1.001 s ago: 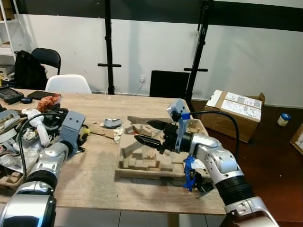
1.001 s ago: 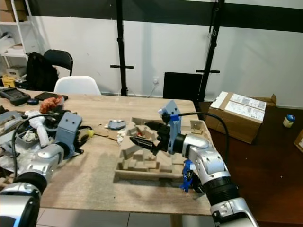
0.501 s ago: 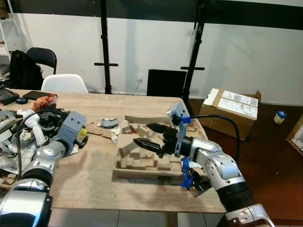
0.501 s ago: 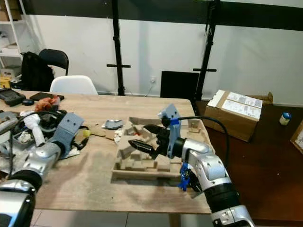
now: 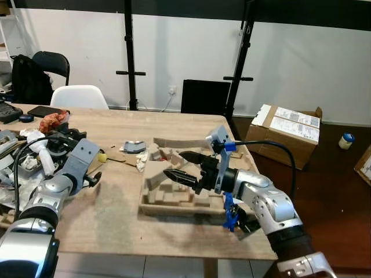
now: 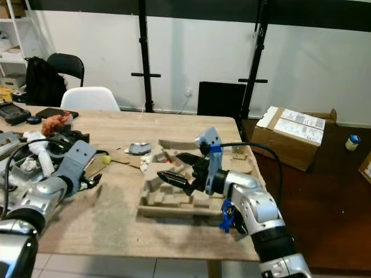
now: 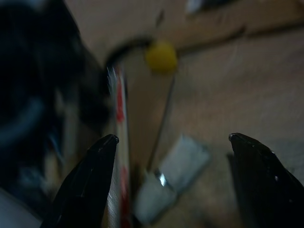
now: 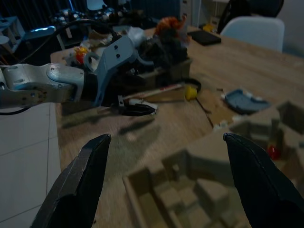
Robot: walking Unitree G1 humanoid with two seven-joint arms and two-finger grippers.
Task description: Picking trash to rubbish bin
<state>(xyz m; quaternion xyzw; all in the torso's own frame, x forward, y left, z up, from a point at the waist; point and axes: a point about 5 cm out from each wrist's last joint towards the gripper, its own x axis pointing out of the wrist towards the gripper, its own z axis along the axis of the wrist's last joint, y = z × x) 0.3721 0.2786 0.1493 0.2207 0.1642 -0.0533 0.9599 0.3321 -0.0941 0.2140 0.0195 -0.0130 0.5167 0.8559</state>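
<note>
1. Wooden worktop (image 5: 116, 214) carries a moulded pulp packing tray (image 5: 174, 194) near its right end and a heap of mixed trash (image 5: 35, 156) at its left edge.
2. Right hand (image 5: 181, 165) hovers above the tray, fingers spread wide, holding nothing.
3. Left hand (image 6: 93, 183) sits low beside the heap, fingers apart and empty; in the left wrist view a crumpled white scrap (image 7: 173, 178) lies between them, a small yellow ball (image 7: 161, 56) beyond.
4. Judgement: the step in hand is selecting and approaching trash; nothing is picked.
5. Next move calls for lowering onto one piece and closing; the bin's location is unknown.
</note>
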